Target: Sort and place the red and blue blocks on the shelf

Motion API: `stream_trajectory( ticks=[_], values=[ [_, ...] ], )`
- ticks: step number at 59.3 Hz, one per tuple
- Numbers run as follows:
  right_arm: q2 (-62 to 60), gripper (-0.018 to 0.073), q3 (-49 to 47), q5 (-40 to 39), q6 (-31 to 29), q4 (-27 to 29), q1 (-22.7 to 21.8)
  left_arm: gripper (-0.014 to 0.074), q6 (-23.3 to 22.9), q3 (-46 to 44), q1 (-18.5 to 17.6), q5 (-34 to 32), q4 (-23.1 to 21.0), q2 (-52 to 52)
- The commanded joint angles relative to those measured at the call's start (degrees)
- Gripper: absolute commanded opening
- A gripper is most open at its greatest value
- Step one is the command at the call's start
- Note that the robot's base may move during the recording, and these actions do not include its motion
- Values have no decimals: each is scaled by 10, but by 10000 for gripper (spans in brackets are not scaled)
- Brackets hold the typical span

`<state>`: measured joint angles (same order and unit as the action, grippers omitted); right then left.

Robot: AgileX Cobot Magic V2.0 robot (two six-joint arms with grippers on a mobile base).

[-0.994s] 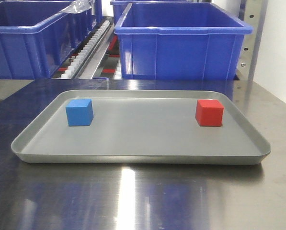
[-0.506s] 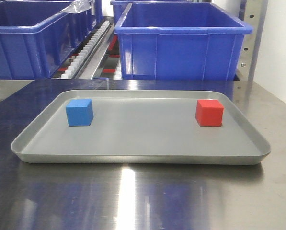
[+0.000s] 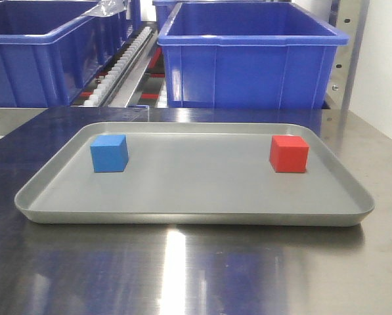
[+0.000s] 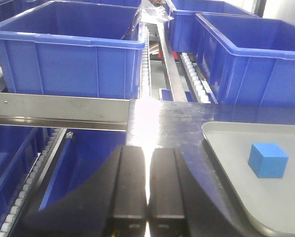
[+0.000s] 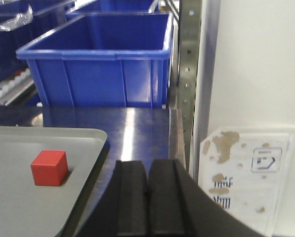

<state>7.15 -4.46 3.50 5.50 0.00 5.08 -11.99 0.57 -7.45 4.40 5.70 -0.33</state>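
Front view: blue block (image 3: 109,153) left, red block (image 3: 289,153) right, well apart in grey tray (image 3: 182,215).
Left wrist view: left end effector (image 4: 148,190) closed, empty; to be opened before blue block, lower right, is approached squarely.
Right wrist view: right end effector (image 5: 147,197) closed, empty; red block lower left.

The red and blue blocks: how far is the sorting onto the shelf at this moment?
Done: nothing yet. The blue block and the red block both sit apart on the grey tray. In hand: nothing; the left hand and the right hand are shut and empty, back from the blocks. Left: pick up each block and place it on the shelf.
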Motion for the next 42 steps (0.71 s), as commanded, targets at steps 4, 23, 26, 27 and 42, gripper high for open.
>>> stream_trajectory(
  ticks=[4, 23, 26, 27, 42],
  values=[
    [163, 69, -142, 16, 0, -4, 0, 127, 0, 20, -2, -51, -5, -10],
    [515, 69, -450, 252, 0, 56, 0, 127, 0, 20, -2, -51, -5, -10],
    [557, 69, -479, 278, 0, 56, 0, 127, 0, 20, -2, -51, -5, -10],
    [567, 69, -489, 288, 0, 56, 0, 127, 0, 20, -2, -51, -5, -10],
    [652, 69, -533, 334, 0, 57, 23, 127, 0, 20, -2, -51, -5, -10]
  ],
)
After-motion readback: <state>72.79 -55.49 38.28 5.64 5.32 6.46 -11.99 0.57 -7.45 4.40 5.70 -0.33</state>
